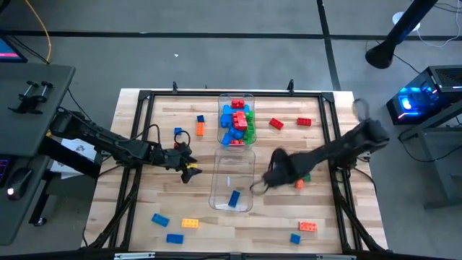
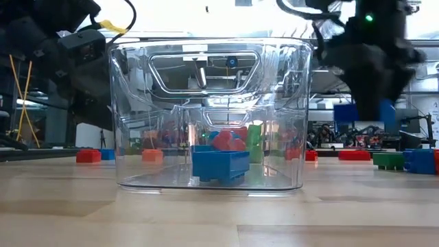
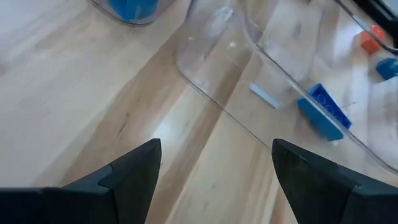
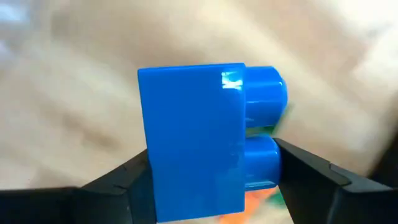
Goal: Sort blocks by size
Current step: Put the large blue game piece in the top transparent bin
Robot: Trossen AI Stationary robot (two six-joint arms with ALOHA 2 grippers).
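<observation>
Two clear bins stand in the table's middle. The far bin point(image 1: 237, 119) holds many red, blue and green blocks. The near bin point(image 1: 232, 180) holds one blue block point(image 1: 233, 198), which also shows in the low view point(image 2: 219, 165). My right gripper point(image 1: 268, 179) is just right of the near bin, above the table, and is shut on a blue block point(image 4: 193, 137). That block also shows in the low view point(image 2: 387, 113). My left gripper point(image 1: 189, 172) is open and empty, left of the near bin; in its wrist view the gripper point(image 3: 216, 162) is over bare wood. My right gripper pinches the blue block between its two fingers. One finger point(image 4: 127, 177) is on the block's flat side opposite the studs, the other point(image 4: 298, 171) on the studded side point(image 4: 264, 158). The block is lifted clear of the table.
Loose blocks lie around the bins. Orange point(image 1: 201, 127) and blue point(image 1: 177, 131) ones are far left, red ones point(image 1: 276, 123) point(image 1: 304, 121) far right. Blue point(image 1: 159, 219) and yellow point(image 1: 190, 223) ones are near left, orange point(image 1: 307, 226) and blue point(image 1: 294, 238) ones near right.
</observation>
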